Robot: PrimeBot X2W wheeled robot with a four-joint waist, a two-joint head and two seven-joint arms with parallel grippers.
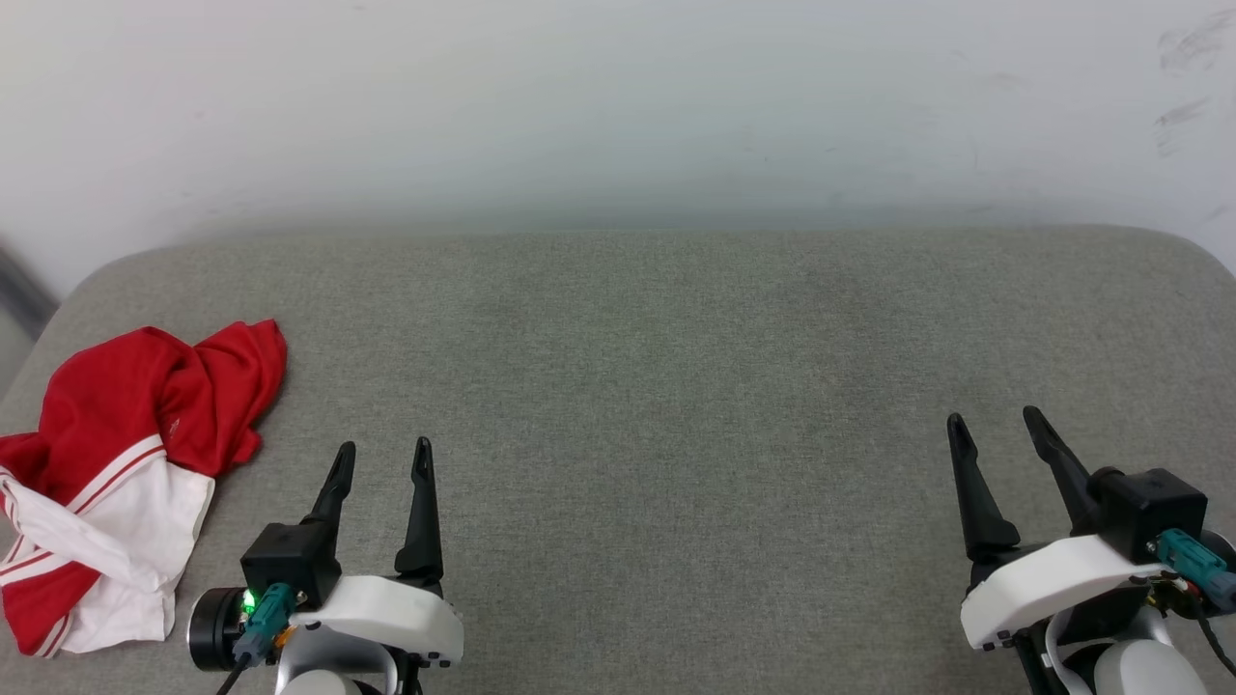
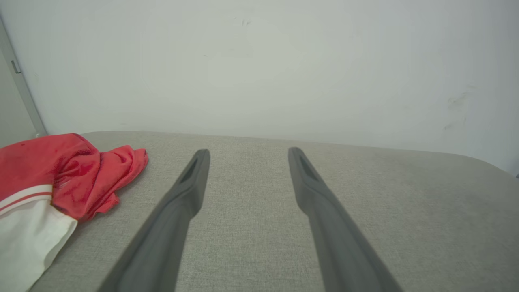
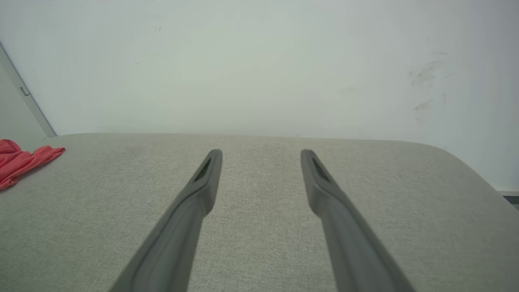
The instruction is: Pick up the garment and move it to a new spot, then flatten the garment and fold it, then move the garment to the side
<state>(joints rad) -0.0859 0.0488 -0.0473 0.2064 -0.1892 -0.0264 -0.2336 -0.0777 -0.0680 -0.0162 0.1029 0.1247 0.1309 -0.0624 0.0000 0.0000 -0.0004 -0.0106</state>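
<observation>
Head view: garment (image 1: 135, 425) red and white (crumpled); right wrist view: red.

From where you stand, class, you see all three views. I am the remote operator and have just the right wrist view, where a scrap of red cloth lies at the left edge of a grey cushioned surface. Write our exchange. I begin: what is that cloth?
Observer: A crumpled red T-shirt with a white, red-striped sleeve, heaped at the left end of the grey fabric-covered surface.
Operator: Is the left gripper on it?
Observer: No. The left gripper is open and clear of the shirt, just to its right.
Operator: Which part lies nearest the robot?
Observer: The white sleeve; the red body bunches up beyond it.
</observation>
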